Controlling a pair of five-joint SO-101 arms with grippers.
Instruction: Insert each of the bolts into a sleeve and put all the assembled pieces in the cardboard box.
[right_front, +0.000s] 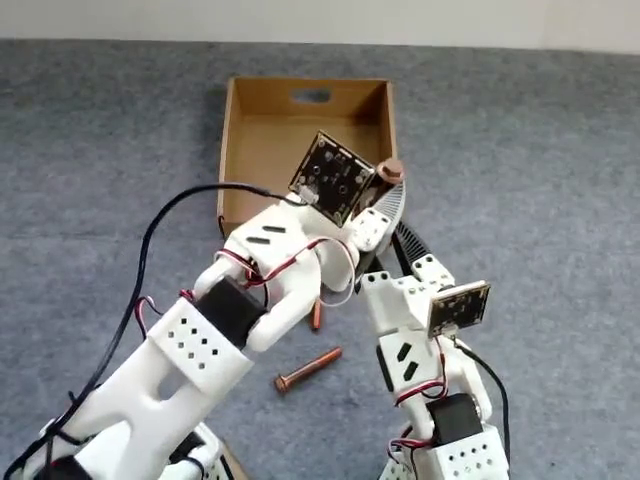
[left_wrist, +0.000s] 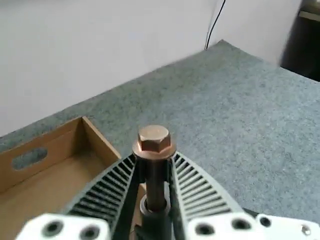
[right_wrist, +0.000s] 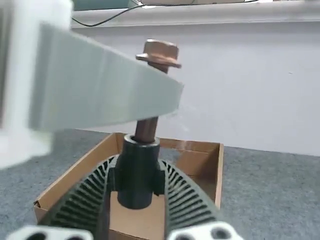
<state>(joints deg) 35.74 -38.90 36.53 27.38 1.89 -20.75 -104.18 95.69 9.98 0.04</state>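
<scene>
Our left gripper clamps the bolt, tip hidden inside the sleeve our right gripper clasps, at one o'clock.

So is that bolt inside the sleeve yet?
Partly: the bolt tip sits in the dark sleeve; most of its shank shows above.

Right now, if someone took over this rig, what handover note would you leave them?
Left gripper: shut on a copper bolt, under its head.
Right gripper: shut on the dark sleeve.
Both are held by the cardboard box.
Done: bolt shank is in the sleeve, head well above it.
To do: seat it, box it, then the loose bolt and a half-hidden copper piece on the carpet.
</scene>
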